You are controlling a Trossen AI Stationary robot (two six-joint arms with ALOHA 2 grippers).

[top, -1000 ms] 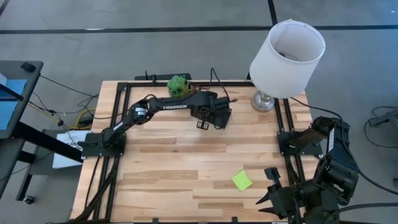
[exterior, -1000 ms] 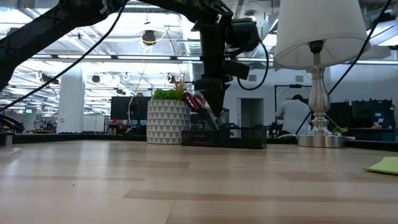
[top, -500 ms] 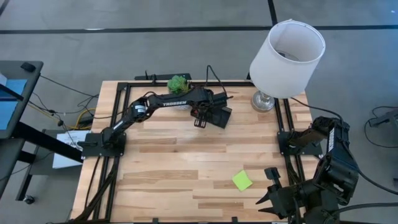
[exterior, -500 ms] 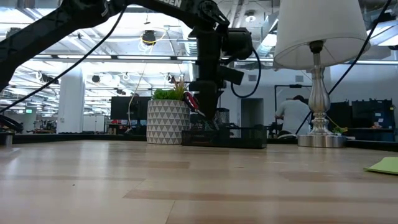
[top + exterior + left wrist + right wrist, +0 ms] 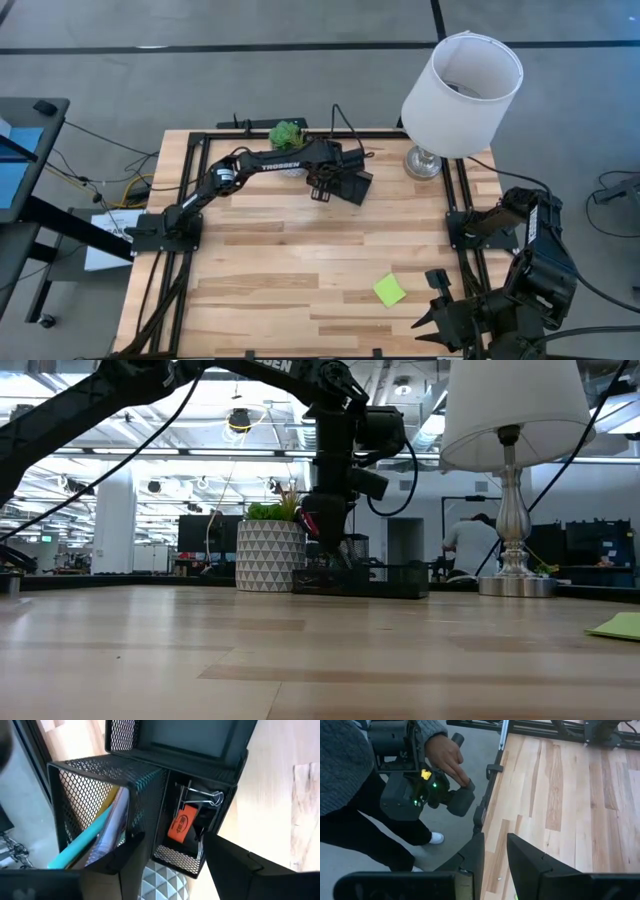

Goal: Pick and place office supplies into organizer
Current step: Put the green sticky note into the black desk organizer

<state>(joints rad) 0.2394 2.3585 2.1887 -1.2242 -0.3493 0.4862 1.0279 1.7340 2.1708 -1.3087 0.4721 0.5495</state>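
The black mesh organizer (image 5: 352, 186) stands at the table's far middle, next to the white patterned pot (image 5: 270, 557). In the left wrist view its tall compartment (image 5: 95, 820) holds teal, yellow and pale pens, and a smaller compartment holds the orange-red eraser (image 5: 181, 823) and a clip (image 5: 202, 797). Red scissor handles (image 5: 309, 520) stick up out of it. My left gripper (image 5: 175, 865) hovers open just above the organizer, pointing down. The lime-green sticky-note pad (image 5: 389, 290) lies flat toward the near right. My right gripper (image 5: 495, 852) waits at the near right corner, its fingers a narrow gap apart.
A lamp with a white shade (image 5: 460, 80) stands at the far right corner, its metal base (image 5: 515, 585) right of the organizer. Bare wood spans the table's middle (image 5: 300, 260). Beyond the table's edge, a person's hand (image 5: 445, 752) holds a device.
My left gripper has shifted a little toward the table's left and slightly down over the organizer, staying open. The organizer and the sticky-note pad have kept their places.
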